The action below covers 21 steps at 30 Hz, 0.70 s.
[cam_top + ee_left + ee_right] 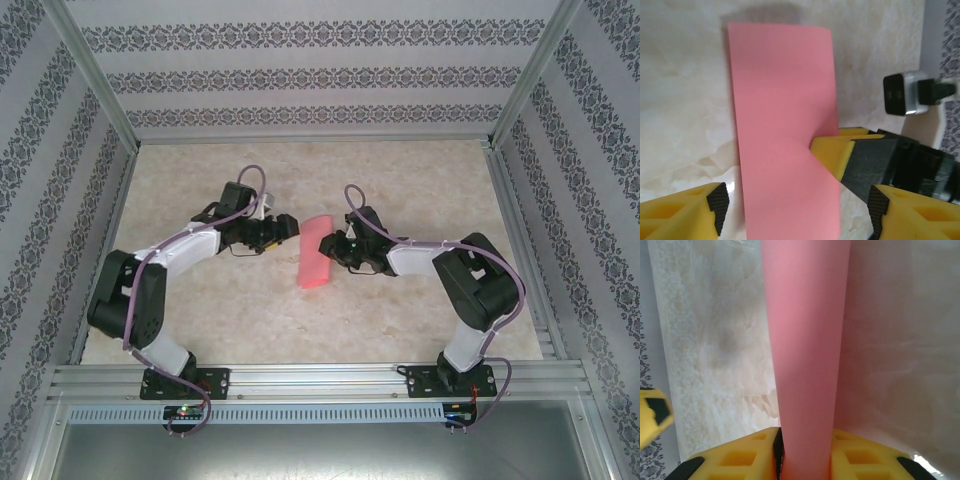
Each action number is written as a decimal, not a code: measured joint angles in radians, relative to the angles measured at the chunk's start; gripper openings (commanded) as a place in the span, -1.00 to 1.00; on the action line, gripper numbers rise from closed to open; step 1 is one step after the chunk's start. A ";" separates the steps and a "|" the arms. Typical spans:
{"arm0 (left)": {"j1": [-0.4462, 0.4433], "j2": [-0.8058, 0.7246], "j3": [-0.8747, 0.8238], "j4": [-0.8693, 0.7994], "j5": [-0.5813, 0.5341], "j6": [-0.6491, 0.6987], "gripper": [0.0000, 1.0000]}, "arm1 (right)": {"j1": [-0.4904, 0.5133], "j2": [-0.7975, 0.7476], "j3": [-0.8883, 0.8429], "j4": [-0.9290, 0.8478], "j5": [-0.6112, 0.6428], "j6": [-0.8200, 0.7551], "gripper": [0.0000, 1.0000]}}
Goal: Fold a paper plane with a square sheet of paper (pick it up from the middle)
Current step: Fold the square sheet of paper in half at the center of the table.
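On the marbled table (200, 310) between patterned walls (300, 80), right jaws pinch pink paper (316, 252); left jaws spread.

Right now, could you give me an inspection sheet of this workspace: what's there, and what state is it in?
Surface: beige marbled tabletop, flat, no spills seen.
Job's things: pink sheet of paper, a long rectangle that seems folded over, mid-table between the arms; no finished plane.
Clutter: nothing seen.
Tools: left tool open, its fingers either side of the sheet without touching it; right tool shut on the sheet's edge.
Cables: purple cables run along both arms, off the paper.
Surroundings: patterned wall panels on three sides, metal rail at the near edge.
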<state>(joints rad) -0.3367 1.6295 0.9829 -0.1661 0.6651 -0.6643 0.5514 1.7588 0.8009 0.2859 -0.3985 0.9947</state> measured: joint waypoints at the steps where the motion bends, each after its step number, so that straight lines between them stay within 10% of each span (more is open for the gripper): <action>1: -0.018 0.021 0.003 0.010 -0.003 -0.005 0.35 | -0.006 0.005 -0.010 0.015 -0.007 0.002 -0.43; 7: -0.068 0.138 0.037 0.068 -0.011 -0.030 -0.09 | -0.025 0.024 -0.042 0.052 -0.034 0.001 -0.39; 21: -0.092 0.261 0.124 0.066 -0.047 -0.009 -0.30 | -0.039 0.024 -0.050 0.069 -0.038 -0.015 -0.31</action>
<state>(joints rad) -0.4286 1.8904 1.1069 -0.1005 0.6182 -0.6735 0.5121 1.7832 0.7506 0.3546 -0.4366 0.9798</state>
